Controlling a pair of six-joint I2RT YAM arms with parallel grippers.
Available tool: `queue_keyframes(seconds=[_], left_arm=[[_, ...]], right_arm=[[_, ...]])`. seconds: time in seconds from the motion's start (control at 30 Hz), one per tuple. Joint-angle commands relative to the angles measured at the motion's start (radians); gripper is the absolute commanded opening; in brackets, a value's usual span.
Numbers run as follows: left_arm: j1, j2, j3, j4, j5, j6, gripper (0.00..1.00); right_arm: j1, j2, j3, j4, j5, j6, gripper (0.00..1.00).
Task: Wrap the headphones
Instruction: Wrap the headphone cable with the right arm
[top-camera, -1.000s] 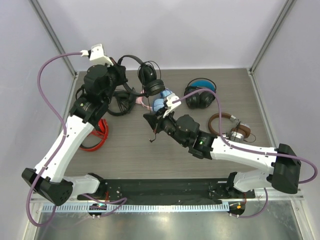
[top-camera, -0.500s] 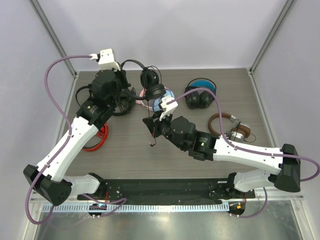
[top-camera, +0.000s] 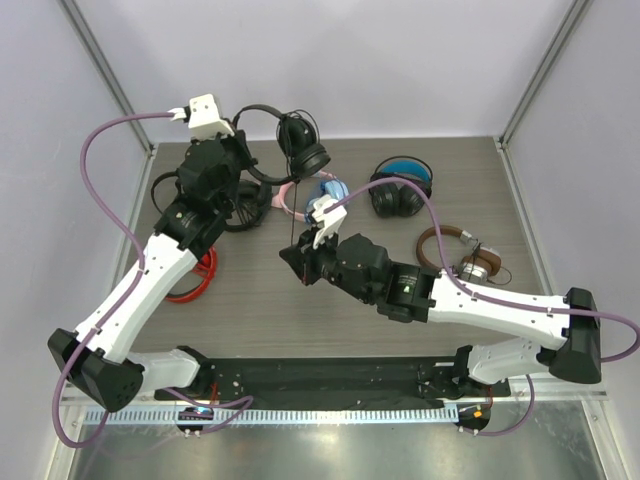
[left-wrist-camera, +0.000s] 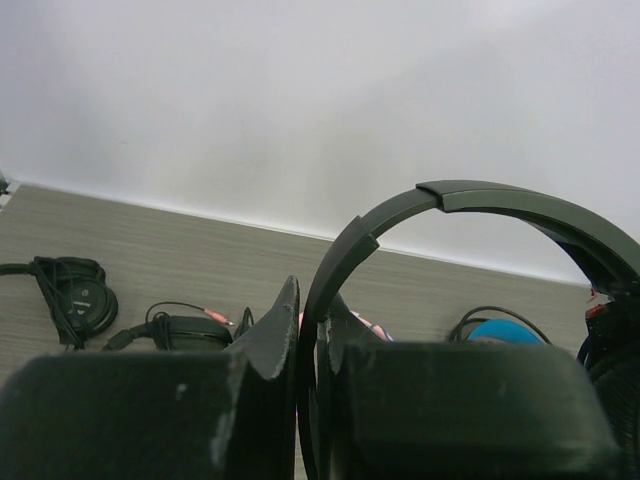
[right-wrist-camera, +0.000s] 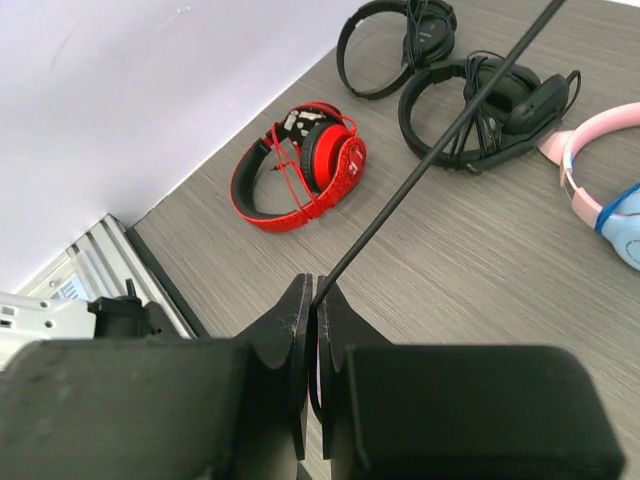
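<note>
The slim all-black headphones (top-camera: 303, 146) hang in the air above the back of the table. My left gripper (top-camera: 243, 152) is shut on their thin headband (left-wrist-camera: 470, 196), which passes between its fingers (left-wrist-camera: 284, 318) in the left wrist view. The thin black cable (top-camera: 296, 215) runs taut from the earcups down to my right gripper (top-camera: 297, 263). In the right wrist view that gripper (right-wrist-camera: 316, 292) is shut on the cable (right-wrist-camera: 430, 160), which rises diagonally to the upper right.
Red headphones (top-camera: 195, 270) lie at the left, also in the right wrist view (right-wrist-camera: 300, 170). Two black pairs (top-camera: 235, 205) lie behind them. A pink-and-blue pair (top-camera: 320, 195), a bulky black pair with blue lining (top-camera: 400, 190) and a brown pair (top-camera: 460, 255) lie to the right.
My left gripper has turned the headphones a little toward the back. My right gripper has moved toward the front left, and the cable is now stretched straight.
</note>
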Motion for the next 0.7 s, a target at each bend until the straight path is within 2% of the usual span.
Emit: queue_keyframes(seconds=[0.0, 0.67], left_arm=[[0.017, -0.039, 0.056, 0.141, -0.061, -0.034, 0.0], [0.017, -0.045, 0.084, 0.133, -0.069, -0.019, 0.0]], right_arm=[[0.028, 0.003, -0.046, 0.069, -0.077, 0.014, 0.09], [0.028, 0.02, -0.109, 0.112, -0.12, 0.046, 0.1]])
